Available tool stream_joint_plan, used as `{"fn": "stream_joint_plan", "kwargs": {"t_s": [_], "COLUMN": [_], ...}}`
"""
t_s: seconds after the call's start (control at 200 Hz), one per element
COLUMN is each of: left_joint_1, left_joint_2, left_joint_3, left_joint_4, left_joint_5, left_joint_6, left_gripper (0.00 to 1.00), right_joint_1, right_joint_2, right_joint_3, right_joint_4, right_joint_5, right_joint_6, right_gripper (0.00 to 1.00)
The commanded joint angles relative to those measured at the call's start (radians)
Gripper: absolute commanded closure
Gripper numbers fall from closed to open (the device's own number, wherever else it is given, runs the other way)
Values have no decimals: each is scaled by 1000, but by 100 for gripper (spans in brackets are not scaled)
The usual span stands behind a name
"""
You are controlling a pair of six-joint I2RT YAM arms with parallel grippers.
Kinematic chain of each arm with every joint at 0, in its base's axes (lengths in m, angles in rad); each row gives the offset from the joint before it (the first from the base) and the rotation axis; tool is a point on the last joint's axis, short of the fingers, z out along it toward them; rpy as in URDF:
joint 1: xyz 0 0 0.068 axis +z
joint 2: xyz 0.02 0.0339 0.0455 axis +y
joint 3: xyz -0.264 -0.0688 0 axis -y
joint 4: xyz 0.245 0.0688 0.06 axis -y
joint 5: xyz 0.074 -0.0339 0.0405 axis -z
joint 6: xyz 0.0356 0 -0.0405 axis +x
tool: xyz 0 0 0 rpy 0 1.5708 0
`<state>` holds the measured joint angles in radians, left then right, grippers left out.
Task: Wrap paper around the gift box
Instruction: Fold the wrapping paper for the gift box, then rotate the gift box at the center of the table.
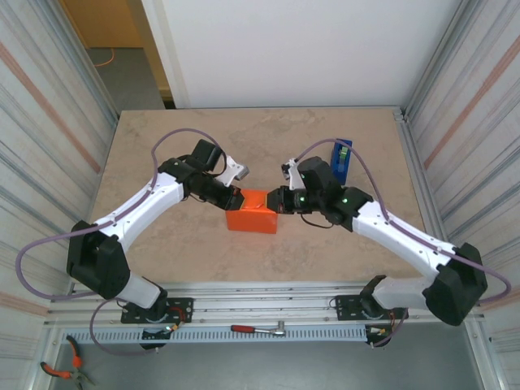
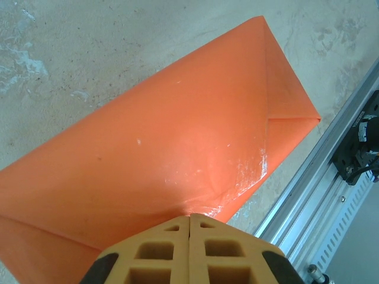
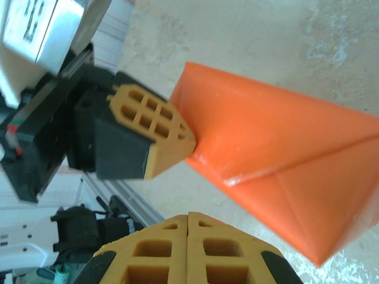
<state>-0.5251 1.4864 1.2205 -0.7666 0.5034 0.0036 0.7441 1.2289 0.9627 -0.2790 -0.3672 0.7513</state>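
Centre: bright orange thin paper (image 1: 252,213) folded as parcel; left end effector (image 1: 236,197) clenched, tips against its 9 o'clock side; right end effector (image 1: 279,201) clenched, at 3 o'clock side.

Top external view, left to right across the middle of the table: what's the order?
left gripper → orange paper → right gripper → blue tape dispenser

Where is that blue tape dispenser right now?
Seen from above, the blue tape dispenser stands toward the far right of the table, just behind the right arm and to the right of the orange paper.
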Motion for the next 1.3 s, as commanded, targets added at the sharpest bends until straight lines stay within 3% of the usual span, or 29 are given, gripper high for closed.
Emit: {"fn": "stream_joint_plan", "kwargs": {"t_s": [0.0,0.205,0.431,1.032,1.293], "left_joint_1": [-6,-4,-5,-13,-13], "left_joint_2": [26,23,14,2,3], "left_joint_3": [-43,-52,-72,-138,-159], "left_joint_4": [-32,-31,-24,36,56], "left_joint_5": [-30,-38,-45,-66,-81], "left_joint_6": [16,16,9,-2,-7], "left_gripper": [100,100,100,100,100], "right_joint_1": [42,106,94,-40,-40], "right_joint_2": [-35,-35,13,209,96], "right_joint_3": [-77,-213,-248,-108,-174], "right_joint_4": [-25,69,135,187,101], "right_joint_5": [27,110,208,148,175], "right_joint_6": [27,69,84,57,64], "right_gripper": [100,100,100,100,100]}}
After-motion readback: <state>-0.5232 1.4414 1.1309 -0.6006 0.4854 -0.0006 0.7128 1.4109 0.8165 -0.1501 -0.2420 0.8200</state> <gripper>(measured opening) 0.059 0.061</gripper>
